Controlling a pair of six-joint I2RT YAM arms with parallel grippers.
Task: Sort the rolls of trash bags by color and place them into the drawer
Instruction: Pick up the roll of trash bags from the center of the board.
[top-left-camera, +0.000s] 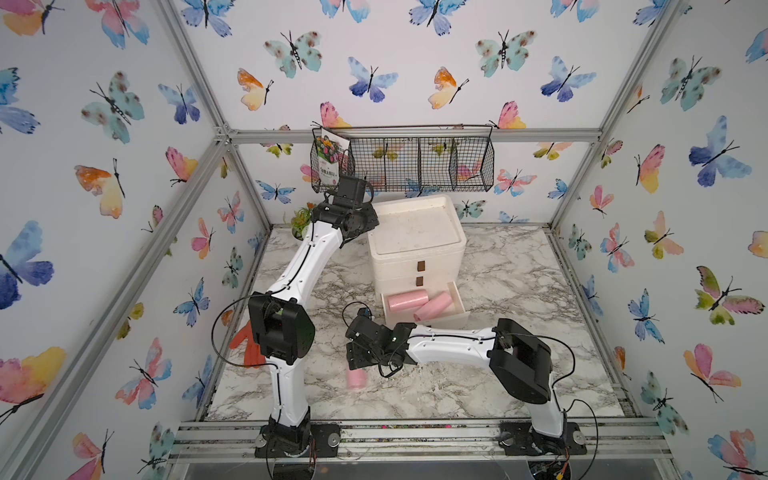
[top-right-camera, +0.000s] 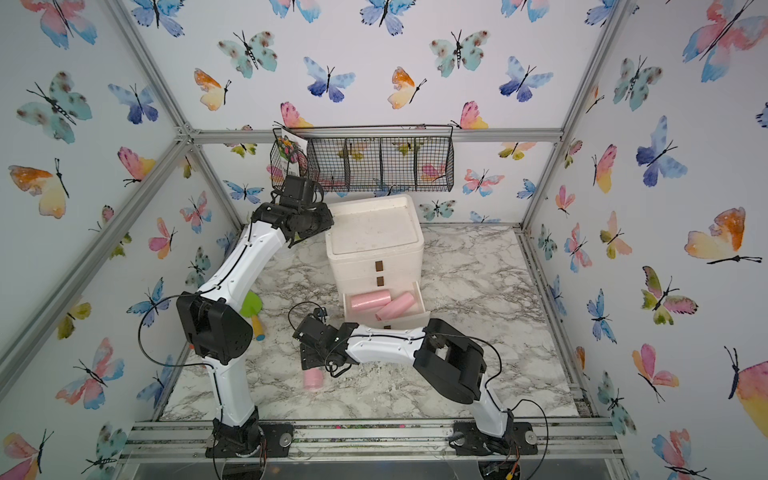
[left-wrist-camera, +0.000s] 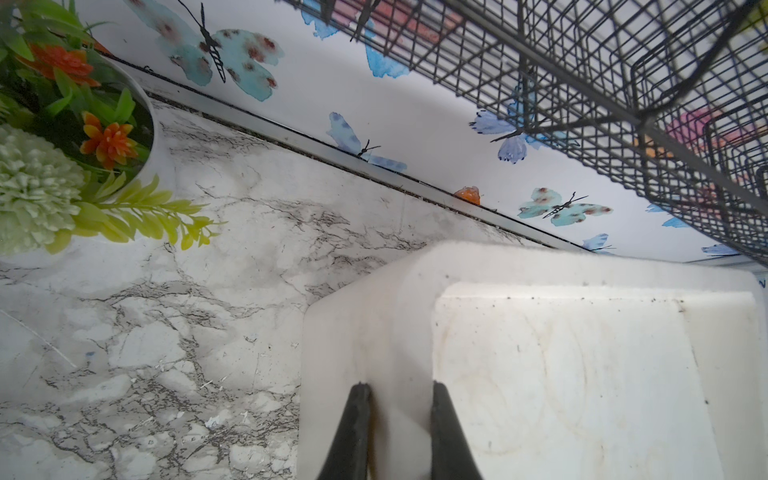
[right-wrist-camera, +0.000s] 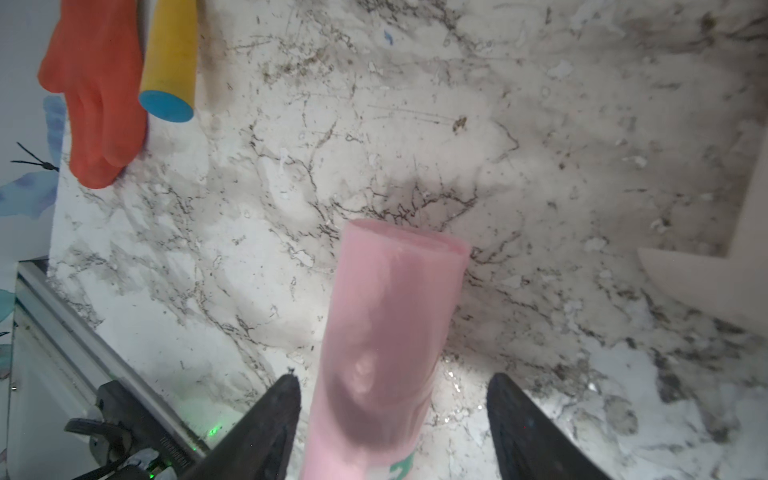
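Two pale pink rolls of trash bags (top-left-camera: 408, 301) (top-left-camera: 433, 306) lie in the open bottom drawer (top-left-camera: 461, 297) of the white drawer unit (top-left-camera: 415, 249); both top views show them. A third pink roll (top-left-camera: 356, 379) (top-right-camera: 312, 379) lies on the marble table, blurred. My right gripper (right-wrist-camera: 393, 376) is open and straddles this roll (right-wrist-camera: 395, 316); a gap shows beside one finger. My left gripper (left-wrist-camera: 400, 384) is shut on the raised rim of the drawer unit's top (left-wrist-camera: 561, 374), at its left edge (top-left-camera: 361, 224).
An orange glove (right-wrist-camera: 95, 95) and a green toy shovel (top-right-camera: 251, 303) with a yellow, blue-tipped handle (right-wrist-camera: 168, 62) lie by the left wall. A potted plant (left-wrist-camera: 62, 124) stands at the back left. A black wire basket (top-left-camera: 415, 162) hangs above the unit.
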